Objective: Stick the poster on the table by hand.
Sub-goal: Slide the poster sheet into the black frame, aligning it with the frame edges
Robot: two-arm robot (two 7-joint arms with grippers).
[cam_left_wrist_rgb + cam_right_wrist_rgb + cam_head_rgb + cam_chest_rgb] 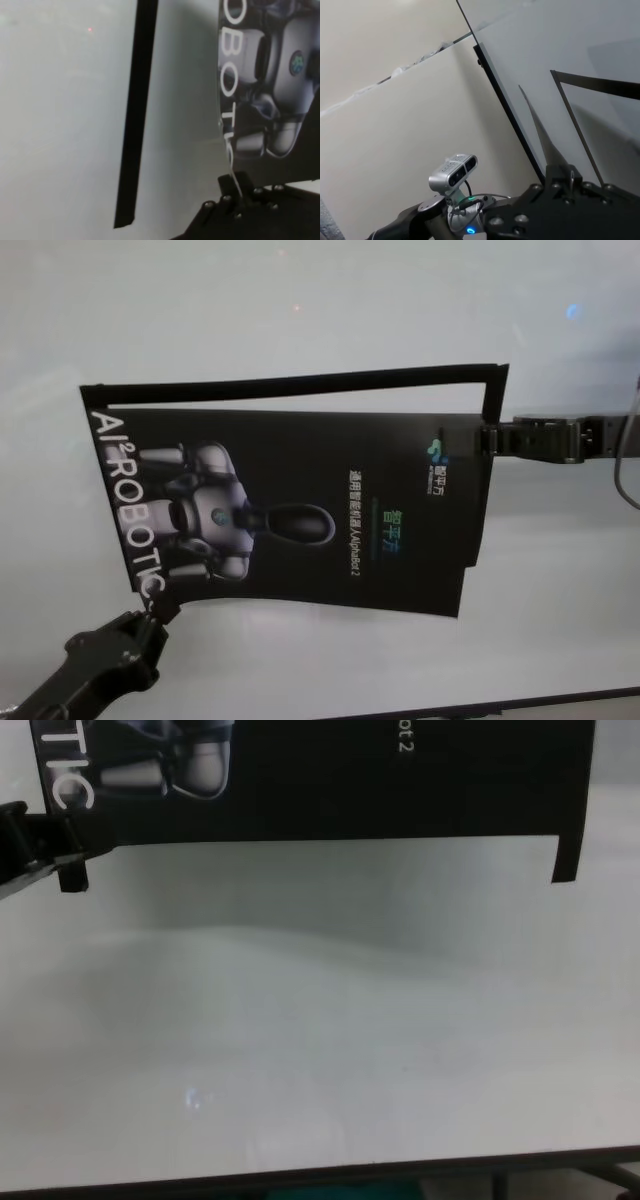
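I have the poster [300, 500] pinched at two opposite points: my left gripper [158, 615] is closed on its near left corner, just below the white lettering, and my right gripper [484, 438] is clamped on its right edge, near the far corner. Between them the sheet is stretched out and, judging by the shadow under it in the chest view and the curl of its edge in my left wrist view, it hangs above the surface [560, 580] rather than lying flat on it. Narrow black tape strips [300, 385] run along the far edge and down the right side, and these lie flat on the table, with pale surface showing through the gap between strip and sheet. So by my reckoning the carrying and spreading are done, while the sticking itself is not: the poster has yet to be lowered, laid flat and pressed down within the taped outline.
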